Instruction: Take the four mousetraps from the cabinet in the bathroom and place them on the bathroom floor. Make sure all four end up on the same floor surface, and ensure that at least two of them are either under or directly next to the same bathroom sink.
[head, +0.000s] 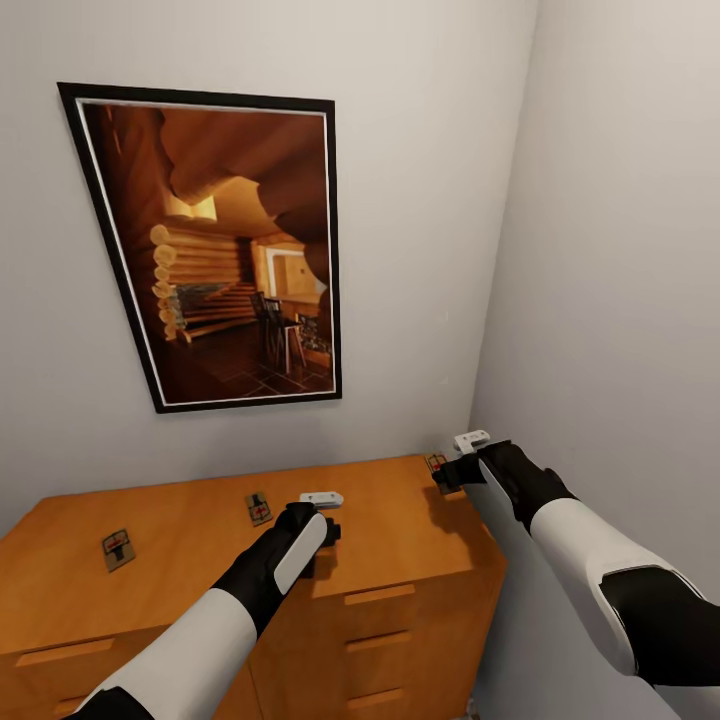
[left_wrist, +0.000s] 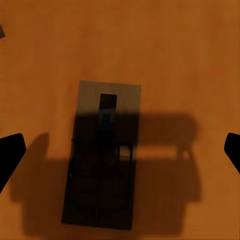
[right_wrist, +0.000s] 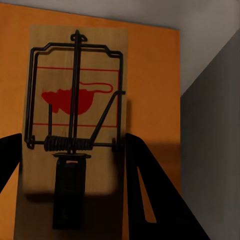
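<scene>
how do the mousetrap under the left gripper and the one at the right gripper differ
The left-gripper mousetrap lies dark in shadow between wide-apart fingertips. The right-gripper mousetrap is lit, its red mouse print clear, near the cabinet's wall-side corner with fingertips close alongside. Only the left one rests flat on the cabinet top; the right one is held above it.

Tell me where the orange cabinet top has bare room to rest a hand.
The orange-brown wooden cabinet is bare along its front left edge, between the leftmost small brown mousetrap and the left gripper. The far right corner is crowded by the right gripper.
</scene>
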